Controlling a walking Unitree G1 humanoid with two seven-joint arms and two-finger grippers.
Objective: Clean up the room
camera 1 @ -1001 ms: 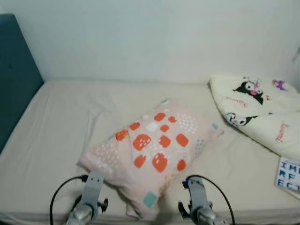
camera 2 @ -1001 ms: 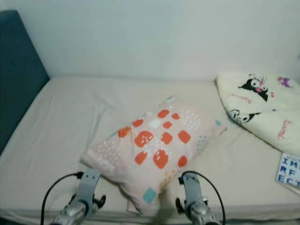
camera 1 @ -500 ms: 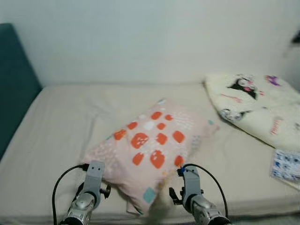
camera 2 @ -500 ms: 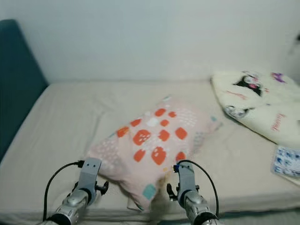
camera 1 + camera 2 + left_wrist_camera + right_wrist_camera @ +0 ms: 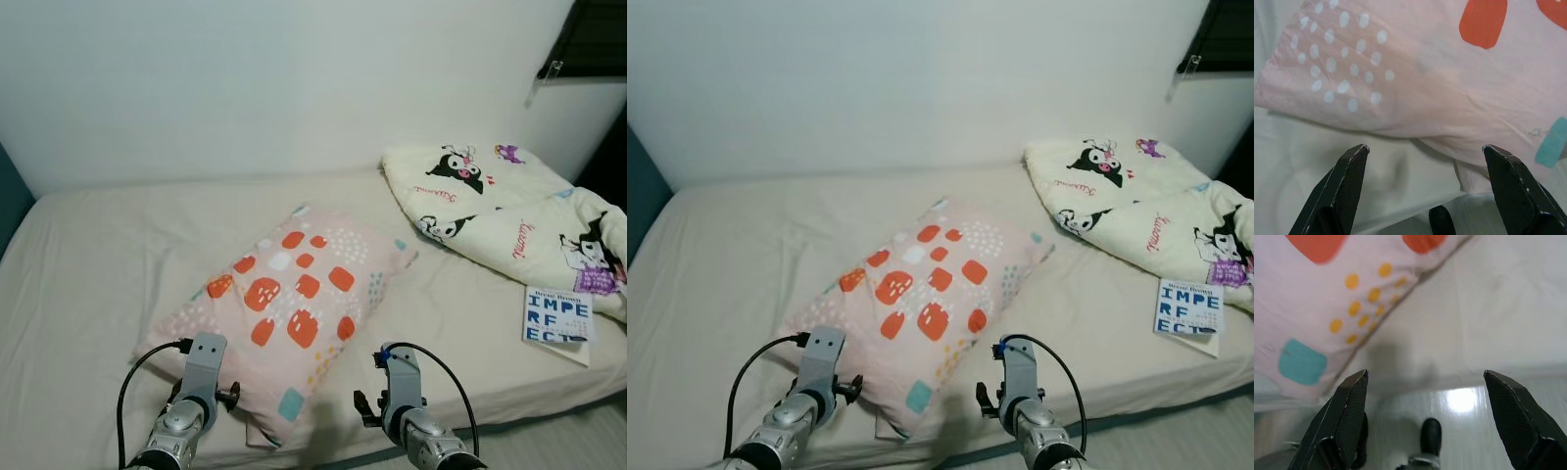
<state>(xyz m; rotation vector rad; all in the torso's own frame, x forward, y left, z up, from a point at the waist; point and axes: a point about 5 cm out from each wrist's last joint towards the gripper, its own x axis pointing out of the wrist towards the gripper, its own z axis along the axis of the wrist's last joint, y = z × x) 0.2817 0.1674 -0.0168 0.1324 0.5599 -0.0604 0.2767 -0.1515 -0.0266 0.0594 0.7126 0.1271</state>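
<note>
Left claw (image 5: 1422, 183) and right claw (image 5: 1425, 416) gape, flanking pillow (image 5: 294, 313) end

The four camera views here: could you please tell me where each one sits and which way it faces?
Left eye view: on the head, looking down at the bed with pillow, blanket and book; both silver arms show.
Right eye view: beside it, same scene.
Left wrist view: along the open left end effector at the pillow's near edge.
Right wrist view: along the open right end effector at the pillow's corner, bed edge and floor.
All four share the pillow.
</note>
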